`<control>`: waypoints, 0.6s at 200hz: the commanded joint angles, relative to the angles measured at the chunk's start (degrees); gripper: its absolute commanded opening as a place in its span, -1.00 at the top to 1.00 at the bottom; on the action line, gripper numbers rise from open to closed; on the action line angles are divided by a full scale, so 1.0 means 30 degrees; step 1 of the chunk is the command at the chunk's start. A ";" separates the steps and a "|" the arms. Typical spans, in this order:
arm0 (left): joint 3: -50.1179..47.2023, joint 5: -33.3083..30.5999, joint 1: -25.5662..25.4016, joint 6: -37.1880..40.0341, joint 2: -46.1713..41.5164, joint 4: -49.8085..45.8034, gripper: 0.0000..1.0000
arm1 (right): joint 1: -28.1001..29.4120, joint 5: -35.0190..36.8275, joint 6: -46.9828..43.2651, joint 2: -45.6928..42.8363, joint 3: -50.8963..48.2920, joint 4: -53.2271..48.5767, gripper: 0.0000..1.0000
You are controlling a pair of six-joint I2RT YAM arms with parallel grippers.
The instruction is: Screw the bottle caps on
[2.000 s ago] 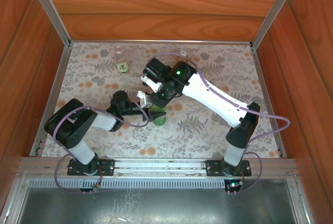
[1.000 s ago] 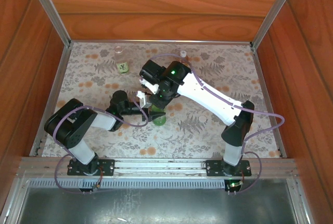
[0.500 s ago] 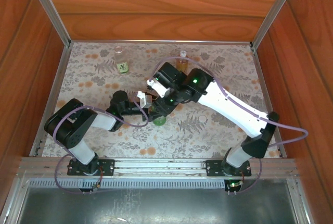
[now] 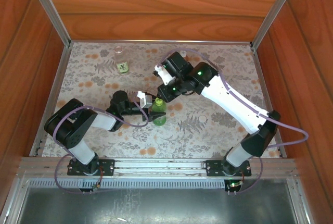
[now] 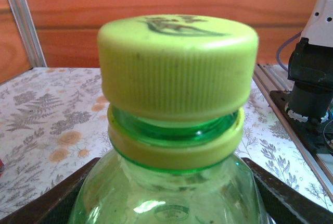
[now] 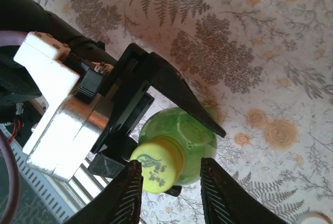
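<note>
A green bottle point(image 4: 159, 115) stands upright mid-table with my left gripper point(image 4: 152, 110) shut on its body; its dark fingers point(image 5: 62, 203) flank the bottle point(image 5: 166, 193) in the left wrist view. The yellow-green cap point(image 5: 178, 65) sits on the neck, with a band of green thread showing under it. My right gripper point(image 6: 171, 193) hovers over the cap point(image 6: 156, 165). The left finger is at the cap's edge and the right finger point(image 6: 221, 195) stands clear of it, so it grips nothing. A clear labelled bottle point(image 4: 123, 66) stands uncapped at the back left.
A small pale round cap point(image 4: 203, 117) lies on the floral tabletop point(image 4: 208, 135) right of the green bottle. Wooden walls point(image 4: 166, 5) and metal rails enclose the table. The right arm point(image 4: 229, 99) stretches diagonally across the right half.
The right elbow has swung right, and the right gripper has turned and risen a little, still over the cap. The left gripper and the green bottle have stayed put.
</note>
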 commanded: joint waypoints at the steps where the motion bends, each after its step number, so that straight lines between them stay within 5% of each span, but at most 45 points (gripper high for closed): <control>1: -0.0271 0.0067 0.0141 0.0379 0.0067 -0.1285 -0.31 | -0.0250 -0.1324 -0.0090 0.0278 -0.0212 0.0334 0.34; 120: -0.0305 -0.0019 0.0153 0.0368 0.0049 -0.1329 -0.31 | -0.0741 -0.2090 -0.0156 0.0129 -0.1711 0.0741 0.51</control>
